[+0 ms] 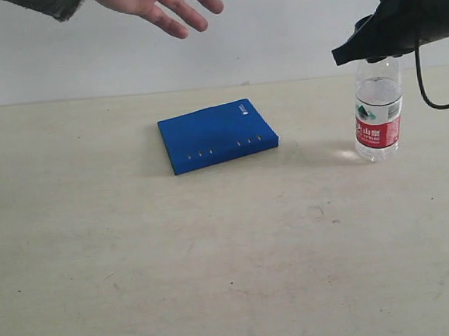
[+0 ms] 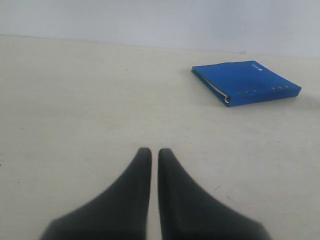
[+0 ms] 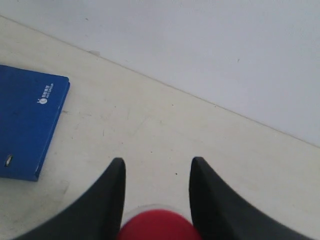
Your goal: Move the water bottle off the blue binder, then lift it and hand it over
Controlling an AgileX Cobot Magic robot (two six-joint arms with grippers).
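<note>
The water bottle [image 1: 378, 117] stands upright on the table to the right of the blue binder [image 1: 216, 134], well apart from it. My right gripper [image 1: 344, 56] reaches over the bottle's top and hides the cap in the exterior view. In the right wrist view the red cap [image 3: 157, 226] fills the gap between the fingers near their base, with my right gripper [image 3: 156, 165] closed around it. The binder [image 3: 25, 125] lies flat off to one side there. My left gripper [image 2: 151, 152] is shut and empty, low over bare table, with the binder [image 2: 247, 82] farther ahead.
A person's open hand [image 1: 165, 3] with a grey sleeve hovers at the top left, behind the binder. A black cable [image 1: 429, 97] hangs from the right arm next to the bottle. A pale wall backs the beige table [image 1: 216, 254].
</note>
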